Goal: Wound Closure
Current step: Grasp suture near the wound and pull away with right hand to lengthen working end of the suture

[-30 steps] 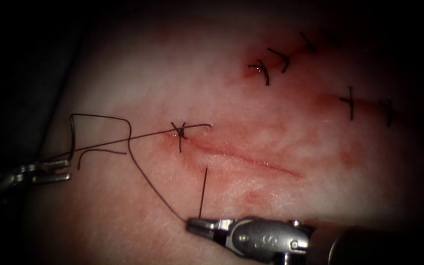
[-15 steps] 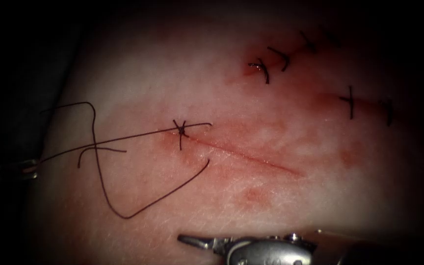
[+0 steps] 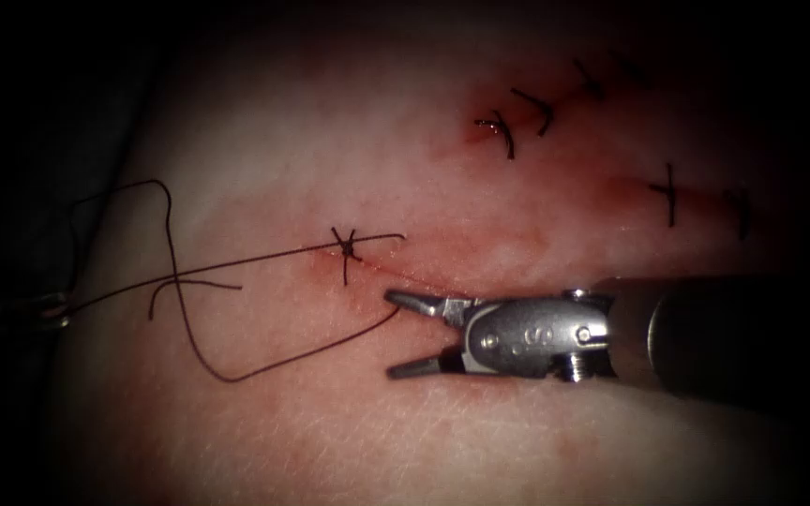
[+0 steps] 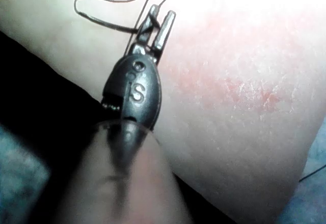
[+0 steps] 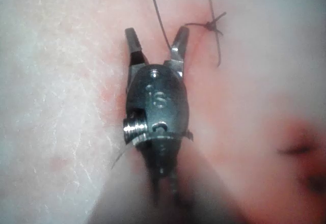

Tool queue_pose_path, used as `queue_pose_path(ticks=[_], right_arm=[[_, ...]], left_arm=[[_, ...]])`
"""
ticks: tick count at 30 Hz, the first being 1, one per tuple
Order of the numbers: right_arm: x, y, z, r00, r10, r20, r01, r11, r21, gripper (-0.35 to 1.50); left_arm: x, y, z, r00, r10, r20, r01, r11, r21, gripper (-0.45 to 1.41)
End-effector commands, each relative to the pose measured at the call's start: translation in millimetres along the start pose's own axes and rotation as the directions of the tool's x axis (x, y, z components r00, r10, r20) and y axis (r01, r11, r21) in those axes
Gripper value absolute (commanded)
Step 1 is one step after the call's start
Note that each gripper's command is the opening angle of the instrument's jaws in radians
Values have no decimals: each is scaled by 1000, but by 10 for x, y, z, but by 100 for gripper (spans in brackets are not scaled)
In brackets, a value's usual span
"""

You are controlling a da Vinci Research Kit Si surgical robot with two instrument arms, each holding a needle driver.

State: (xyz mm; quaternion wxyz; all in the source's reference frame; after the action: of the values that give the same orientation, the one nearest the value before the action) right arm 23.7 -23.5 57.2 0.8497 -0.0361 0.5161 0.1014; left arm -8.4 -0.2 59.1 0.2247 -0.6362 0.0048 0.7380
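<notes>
Right tool (image 3: 394,335): my right arm's driver lies across the cut (image 3: 508,314) from the right, jaws spread wide and holding nothing. Upper jaw tip sits just below the knot (image 3: 344,247); lower jaw tip rests over bare tissue (image 3: 330,412) below the cut. Thread (image 3: 236,375) passes between the spread jaws, as I also see in the right wrist view, where the right tool (image 5: 157,39) frames a strand running up past the knot (image 5: 214,24).

Left tool (image 3: 44,307): my left arm's driver sits at the dim left margin of the tissue, well apart from the cut. In the left wrist view the left tool (image 4: 159,23) has its jaws nearly together with thread (image 4: 102,23) crossing at their base; I cannot tell whether they clamp it.

Thread: one strand runs from the left tool to the knot; a slack loop sweeps down and back toward the right tool.

Needle: I cannot make it out.

Older stitches (image 3: 508,131): a dark row far upper right, red fluid (image 3: 471,139) beside the nearest.
</notes>
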Motion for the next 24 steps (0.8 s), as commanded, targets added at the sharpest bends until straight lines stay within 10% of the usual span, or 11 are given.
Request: queue_pose_path(ticks=[1,3,4,14,24], right_arm=[[-10,-3,13,1000,0,8,-1,1000,7,108],[-15,-7,17,999,2,33,-3,1000,22,44],[-16,-11,15,995,8,98,-11,999,37,-35],[22,-63,-6,994,60,95,-67,995,73,-35],[100,-185,-24,996,79,38,-86,966,243,-35]], left_arm=[[-8,3,6,1000,-2,-1,2,1000,-2,-45],[-8,3,7,1000,-2,-5,2,1000,-6,-45],[-8,4,7,1000,-2,-7,2,1000,-8,-45],[-13,3,14,1000,-2,-18,1,1000,-14,-45],[-13,5,19,1000,-2,-21,1,1000,-14,-45]])
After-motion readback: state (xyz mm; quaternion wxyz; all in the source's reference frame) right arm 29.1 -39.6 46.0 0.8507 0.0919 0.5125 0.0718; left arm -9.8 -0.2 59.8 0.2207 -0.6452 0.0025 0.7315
